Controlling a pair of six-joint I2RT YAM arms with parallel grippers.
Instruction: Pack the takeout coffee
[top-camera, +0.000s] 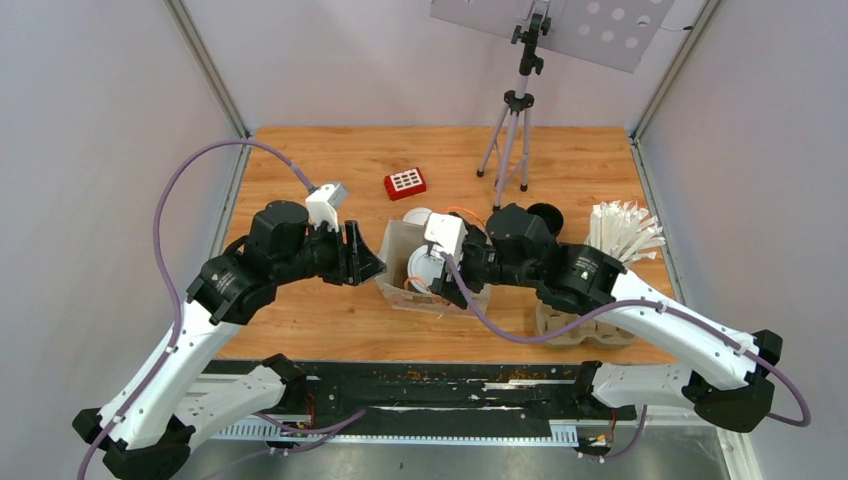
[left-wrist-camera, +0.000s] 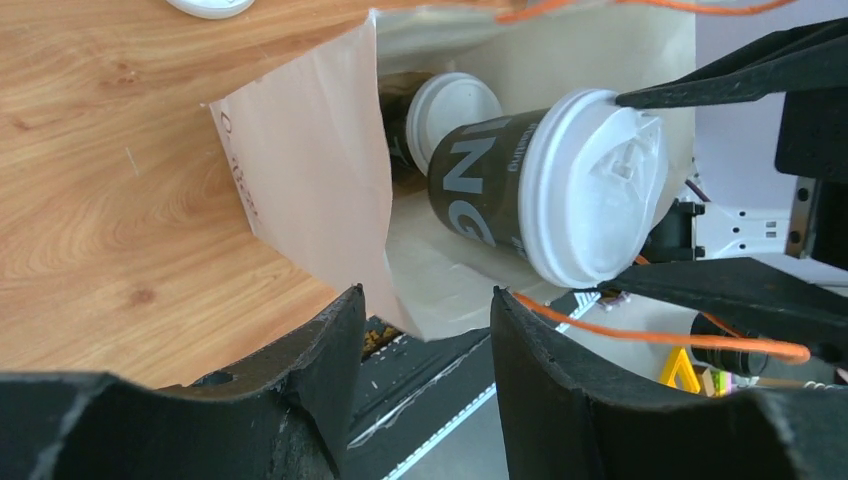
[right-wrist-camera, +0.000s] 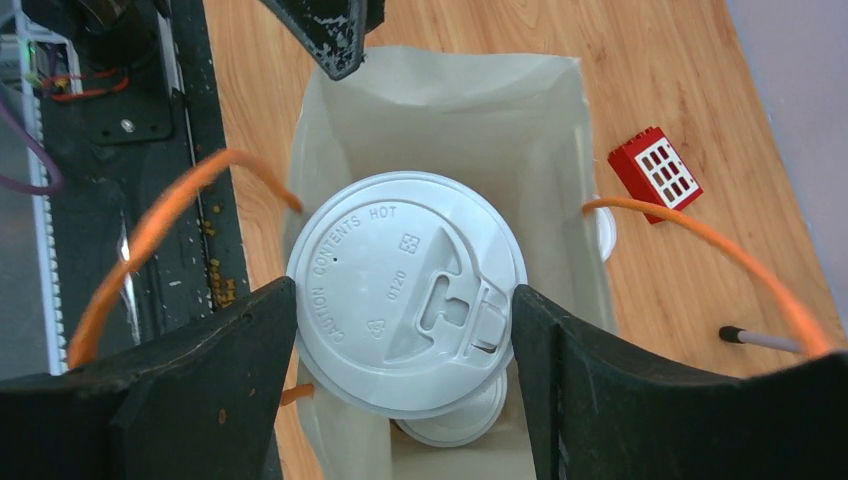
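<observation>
Held cup (left-wrist-camera: 490, 185): takeout coffee; partway into the paper bag (left-wrist-camera: 300, 180), base pointing inward, lid about level w/ the bag's mouth.
R gripper (right-wrist-camera: 402, 330): clamped on the held cup, one finger each side, at or just under the lid rim.
L gripper (left-wrist-camera: 425, 300): jaws apart at the bag's near edge. The edge sits in the gap, not pinched as far as I can see. Nothing held.
2nd cup (left-wrist-camera: 452, 112): deeper in the bag, just beside and below the held cup; only its white lid and a strip of dark wall show.
Weight: prob. light for its size. Can't tell if filled, so treat as full and keep the lid up.
Stiffness: thin paper wall, likely dents under a hard squeeze. The rolled rim under the lid should be the stiffest band.
Slip: plastic lid looks smooth and prob. slick; the paper wall should give better friction.
Fragile pts: snap-on lid could pop off if pushed sideways or knocked on the 2nd cup.
Where to hold: opposite sides, just below the lid rim, approx. where the R gripper sits now; not on the lid top.
Looks: black wall w/ big pale lettering; round white lid (right-wrist-camera: 400, 290) w/ raised text and a sip tab.
Bag: pale, soft, walls sag. Orange handles (right-wrist-camera: 150, 240) arch either side of the mouth and could snag.
</observation>
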